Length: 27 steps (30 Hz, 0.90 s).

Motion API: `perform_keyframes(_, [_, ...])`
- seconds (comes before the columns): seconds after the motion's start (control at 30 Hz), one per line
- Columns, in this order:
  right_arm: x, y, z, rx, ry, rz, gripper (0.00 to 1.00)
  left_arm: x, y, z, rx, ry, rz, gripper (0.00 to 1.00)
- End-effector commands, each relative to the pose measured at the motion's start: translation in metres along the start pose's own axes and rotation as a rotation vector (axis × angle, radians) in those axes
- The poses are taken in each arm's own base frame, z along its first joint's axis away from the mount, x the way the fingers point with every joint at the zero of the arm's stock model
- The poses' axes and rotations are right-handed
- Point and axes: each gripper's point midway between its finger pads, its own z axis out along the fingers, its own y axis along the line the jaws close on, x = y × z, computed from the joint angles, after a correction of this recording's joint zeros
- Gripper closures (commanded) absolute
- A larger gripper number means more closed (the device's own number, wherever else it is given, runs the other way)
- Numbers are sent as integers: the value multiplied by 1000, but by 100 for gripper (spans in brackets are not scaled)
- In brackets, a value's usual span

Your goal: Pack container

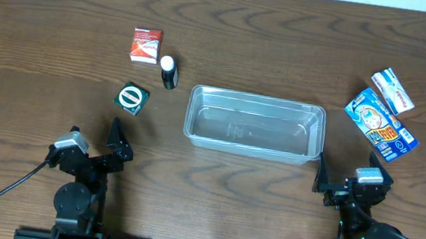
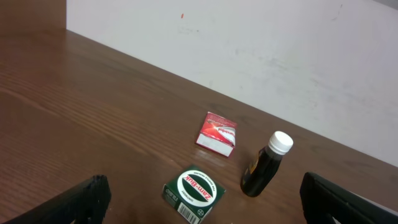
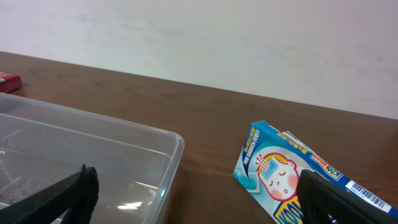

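Down at the near edge, both arms sit well above the table with nothing held: the left gripper [image 1: 95,129] has its jaws spread wide, and the right gripper [image 1: 347,166] is just as wide. Between them, a little farther out, lies the container [image 1: 257,97], clear and empty, its long axis running nine to three across the table. It sits at about two o'clock from the left gripper and ten o'clock from the right one, whose jaw tips are just beside its near right corner. Now the loose goods: the green box [image 1: 132,97] is at one o'clock from the left gripper, closest of all, with the dark bottle [image 1: 169,72] and red box [image 1: 145,46] beyond. Off right, the blue packet [image 1: 380,125] lies at one o'clock, with the white box [image 1: 392,90] behind it. Likely opener: left arm, green box.
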Motion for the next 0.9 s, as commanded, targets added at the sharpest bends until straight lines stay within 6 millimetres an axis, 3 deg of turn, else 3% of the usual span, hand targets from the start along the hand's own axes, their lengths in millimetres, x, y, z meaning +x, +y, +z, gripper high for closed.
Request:
perform_keyframes(0.0, [1, -3, 0, 16, -1, -9, 1, 16, 9, 1, -34, 43, 29, 2])
perform_keyframes(0.43, [-3, -7, -1, 36, -14, -18, 1, 16, 9, 1, -34, 43, 29, 2])
perform_keyframes(0.63, [-2, 8, -1, -52, -12, 61, 1, 16, 9, 1, -34, 43, 29, 2])
perform_keyframes(0.87, [-16, 18, -2, -114, -33, 54, 1, 16, 9, 1, -34, 43, 29, 2])
